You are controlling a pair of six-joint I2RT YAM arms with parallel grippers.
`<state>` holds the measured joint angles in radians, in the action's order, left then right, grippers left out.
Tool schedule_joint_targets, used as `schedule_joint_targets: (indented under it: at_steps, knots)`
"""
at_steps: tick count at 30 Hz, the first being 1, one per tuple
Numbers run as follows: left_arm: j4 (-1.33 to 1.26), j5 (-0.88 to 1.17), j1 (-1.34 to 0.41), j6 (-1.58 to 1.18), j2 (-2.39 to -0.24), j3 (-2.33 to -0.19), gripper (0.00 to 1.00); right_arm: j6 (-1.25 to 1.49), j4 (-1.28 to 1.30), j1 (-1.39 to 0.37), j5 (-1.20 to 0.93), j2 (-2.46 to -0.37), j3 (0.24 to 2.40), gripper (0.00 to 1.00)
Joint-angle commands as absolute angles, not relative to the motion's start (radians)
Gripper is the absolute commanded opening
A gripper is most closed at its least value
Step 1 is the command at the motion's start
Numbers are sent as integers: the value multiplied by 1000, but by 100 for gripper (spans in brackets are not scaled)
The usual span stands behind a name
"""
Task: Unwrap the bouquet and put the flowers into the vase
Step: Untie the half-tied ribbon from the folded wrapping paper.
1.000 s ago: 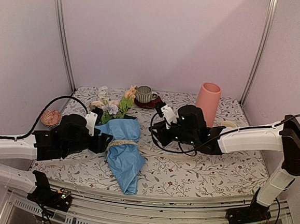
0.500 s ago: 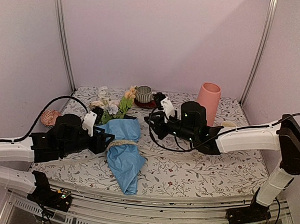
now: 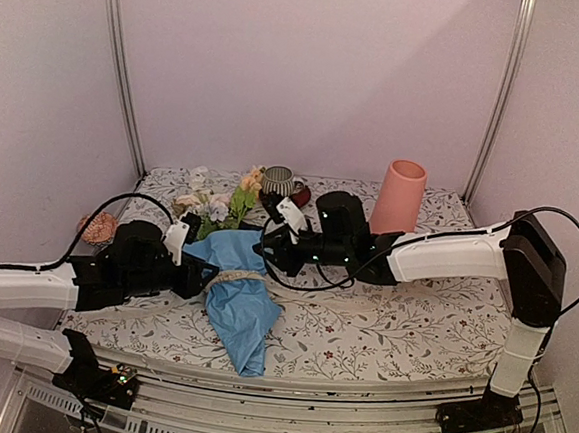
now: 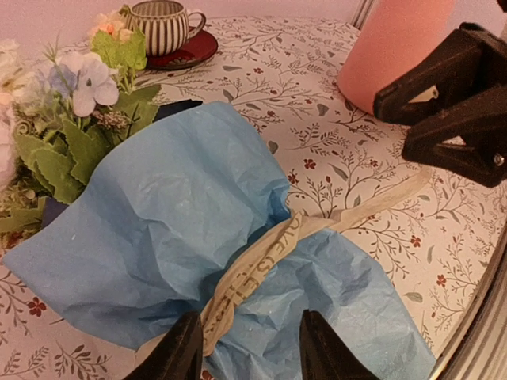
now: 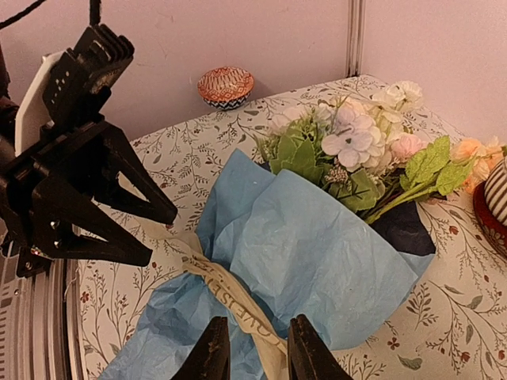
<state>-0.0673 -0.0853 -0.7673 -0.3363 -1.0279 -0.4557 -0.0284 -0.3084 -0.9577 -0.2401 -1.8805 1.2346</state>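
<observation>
The bouquet (image 3: 243, 303) lies on the table, its crinkled blue paper (image 4: 174, 214) tied with a cream ribbon (image 4: 261, 257). The flowers (image 3: 213, 209) stick out of the wrap toward the back left. The tall salmon-pink vase (image 3: 399, 197) stands upright at the back right. My left gripper (image 3: 196, 277) is at the bouquet's left side, open, with ribbon and blue paper between its fingers (image 4: 178, 356). My right gripper (image 3: 264, 253) is at the bouquet's right side, open with a narrow gap. In the right wrist view the ribbon (image 5: 230, 297) runs down between its fingers (image 5: 305, 352).
A striped cup (image 3: 276, 181) on a red saucer stands at the back behind the flowers. A small patterned bowl (image 3: 97, 226) sits at the left edge. The table wears a floral cloth (image 3: 381, 334). Metal frame posts and pale walls enclose it.
My right arm has swung left from beside the vase to the bouquet's ribbon. My left gripper's jaws have narrowed around the tied waist of the wrap.
</observation>
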Motion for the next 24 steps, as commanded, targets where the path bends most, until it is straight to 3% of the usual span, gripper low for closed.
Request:
schedule_joint_targets:
  at_steps: [1,13,24]
  knots:
    - [-83,-24,-741,-333,-1038,-458,40,-46,-236,-963,-294,-1920,1268,26]
    - [-13,9,-729,-296,-1182,-527,31,-85,-46,-964,-311,-2014,1375,26]
    - [9,-98,-759,-277,-1249,-574,30,-98,-3,-966,-282,-2051,1407,26]
